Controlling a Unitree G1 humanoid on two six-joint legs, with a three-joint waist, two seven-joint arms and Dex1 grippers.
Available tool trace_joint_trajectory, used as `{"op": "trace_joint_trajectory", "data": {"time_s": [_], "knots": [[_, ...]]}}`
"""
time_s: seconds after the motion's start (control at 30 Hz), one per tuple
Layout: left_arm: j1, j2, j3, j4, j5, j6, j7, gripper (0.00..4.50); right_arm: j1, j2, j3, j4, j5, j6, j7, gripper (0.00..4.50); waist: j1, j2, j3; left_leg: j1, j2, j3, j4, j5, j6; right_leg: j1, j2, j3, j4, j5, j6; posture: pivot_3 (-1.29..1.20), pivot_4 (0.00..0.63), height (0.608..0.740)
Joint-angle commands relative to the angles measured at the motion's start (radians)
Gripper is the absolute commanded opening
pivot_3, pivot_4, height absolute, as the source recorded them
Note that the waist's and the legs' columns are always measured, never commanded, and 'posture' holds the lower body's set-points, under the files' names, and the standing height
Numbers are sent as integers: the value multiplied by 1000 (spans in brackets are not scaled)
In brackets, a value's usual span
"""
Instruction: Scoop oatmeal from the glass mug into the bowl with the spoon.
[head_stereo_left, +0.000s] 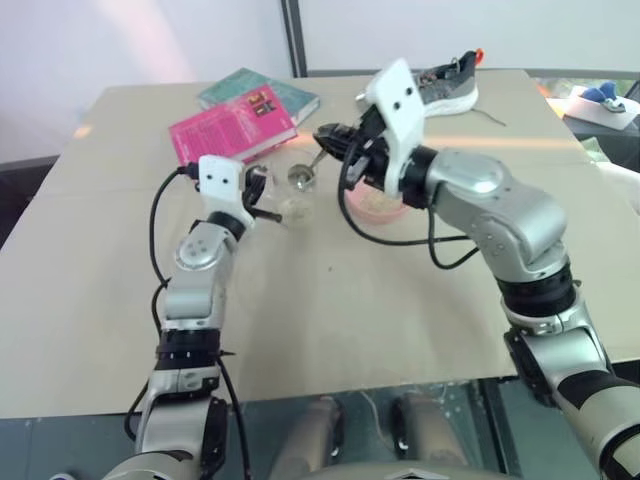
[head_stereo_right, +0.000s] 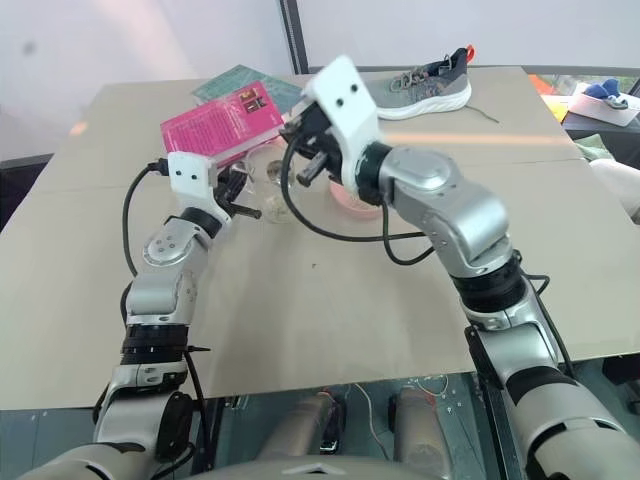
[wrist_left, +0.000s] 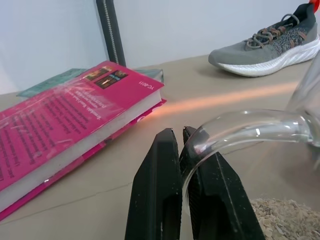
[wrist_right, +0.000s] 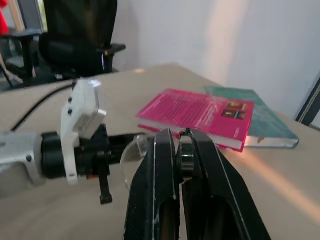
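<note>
Two claws clenched: left (wrist_left: 181, 137) grasps glass mug (head_stereo_left: 296, 205) handle, right (wrist_right: 181, 136) the spoon (head_stereo_left: 303, 175).

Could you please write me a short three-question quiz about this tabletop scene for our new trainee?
1. True or false: the left gripper is shut on the glass mug's handle.
2. What does the right gripper hold over the mug? A) spoon B) pink book C) shoe
3. Fill in: the pink book lies partly on a ____ book.

Key: 1 true; 2 A; 3 green.
</note>
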Motion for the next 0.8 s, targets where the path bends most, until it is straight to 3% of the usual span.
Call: {"op": "trace_joint_trajectory", "data": {"time_s": [0.03,0.33,0.67,0.8], "knots": [[-13,-6,6,-69,12,-51,29,24,-3,25,23,22,-52,-33,27,0,1,0,0,0,0,0,0,0,0,0,0,0,0,0,0,0,150,740],[5,-28,-14,-91,49,-82,54,24,19,117,-24,74,-33,13,57,0,0,0,0,0,0,0,0,0,0,0,0,0,0,0,0,0,150,740],[-2,-32,-29,-69,70,-133,54,24,17,148,-59,67,-29,67,75,0,0,0,0,0,0,-1,0,0,0,0,0,-1,0,0,0,0,150,740],[-5,-28,-33,-55,77,-149,53,24,5,114,-14,89,-112,18,75,0,0,0,0,0,0,-1,0,0,0,0,0,-1,0,0,0,0,150,740]]}}
